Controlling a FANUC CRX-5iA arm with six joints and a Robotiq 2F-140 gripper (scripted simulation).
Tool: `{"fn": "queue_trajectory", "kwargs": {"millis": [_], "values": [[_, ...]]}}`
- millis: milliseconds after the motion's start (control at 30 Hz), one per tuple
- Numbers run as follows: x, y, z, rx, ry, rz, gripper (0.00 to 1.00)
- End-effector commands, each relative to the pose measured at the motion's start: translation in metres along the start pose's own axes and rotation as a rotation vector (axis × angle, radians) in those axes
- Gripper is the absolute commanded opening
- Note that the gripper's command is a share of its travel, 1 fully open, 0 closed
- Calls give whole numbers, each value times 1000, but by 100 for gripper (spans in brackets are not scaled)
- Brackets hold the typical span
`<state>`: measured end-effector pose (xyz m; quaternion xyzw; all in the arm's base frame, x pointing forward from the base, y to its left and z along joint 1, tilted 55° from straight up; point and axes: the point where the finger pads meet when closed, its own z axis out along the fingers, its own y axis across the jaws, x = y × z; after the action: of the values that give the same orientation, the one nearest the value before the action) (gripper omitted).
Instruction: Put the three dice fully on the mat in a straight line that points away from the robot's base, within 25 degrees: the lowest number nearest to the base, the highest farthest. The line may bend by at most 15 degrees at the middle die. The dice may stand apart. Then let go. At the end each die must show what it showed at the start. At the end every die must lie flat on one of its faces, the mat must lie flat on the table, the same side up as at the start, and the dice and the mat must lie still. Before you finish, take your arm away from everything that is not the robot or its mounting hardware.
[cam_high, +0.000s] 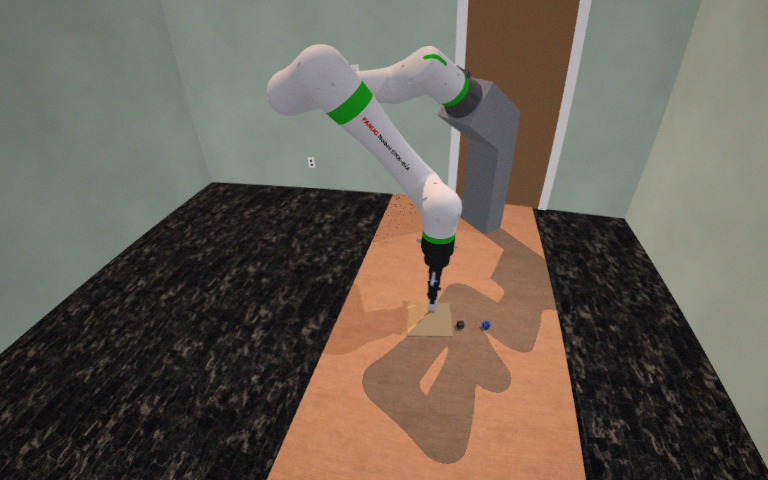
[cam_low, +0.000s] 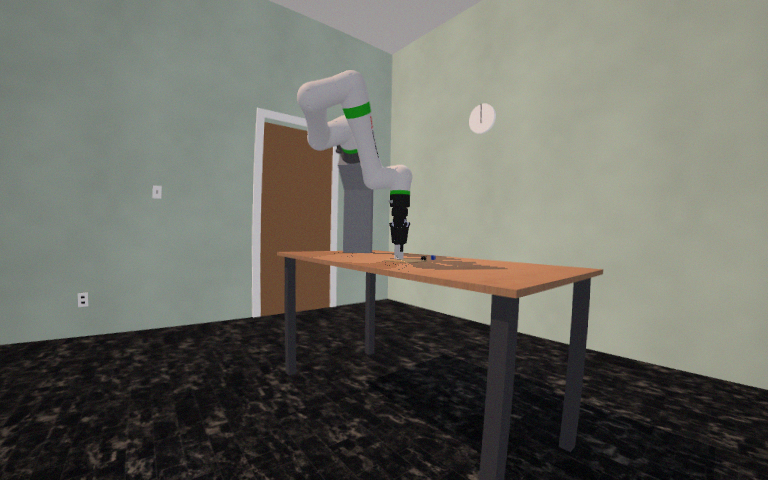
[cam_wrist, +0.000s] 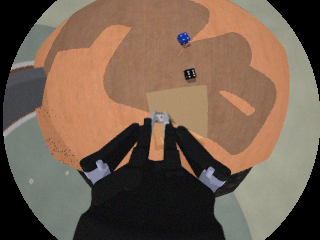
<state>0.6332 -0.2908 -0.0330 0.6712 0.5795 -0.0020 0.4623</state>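
Note:
A pale yellow square mat (cam_high: 433, 327) (cam_wrist: 190, 107) lies flat on the table. My gripper (cam_high: 432, 307) (cam_low: 398, 256) (cam_wrist: 159, 116) points down over the mat's edge nearest the base, shut on a white die (cam_wrist: 160, 118) with dark pips; its height above the mat is hard to tell. A black die (cam_high: 459, 324) (cam_low: 423, 258) (cam_wrist: 190, 74) lies off the mat, close beside its right edge in the top view, with several white pips in two rows. A blue die (cam_high: 485, 325) (cam_low: 433, 257) (cam_wrist: 183, 38) lies farther right; its exact number is unclear.
The wooden table (cam_high: 509, 435) (cam_low: 543, 274) carries large shadows of the arm, also across part of the mat. The grey pedestal (cam_high: 487, 175) (cam_low: 357, 209) stands at the table's far end in the top view.

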Motion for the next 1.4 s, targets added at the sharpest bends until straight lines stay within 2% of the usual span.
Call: {"fn": "queue_trajectory", "kwargs": {"millis": [0, 833, 1367], "values": [[0, 0, 0, 0, 0, 0, 9], [0, 0, 0, 0, 0, 0, 9], [0, 0, 0, 0, 0, 0, 21]]}}
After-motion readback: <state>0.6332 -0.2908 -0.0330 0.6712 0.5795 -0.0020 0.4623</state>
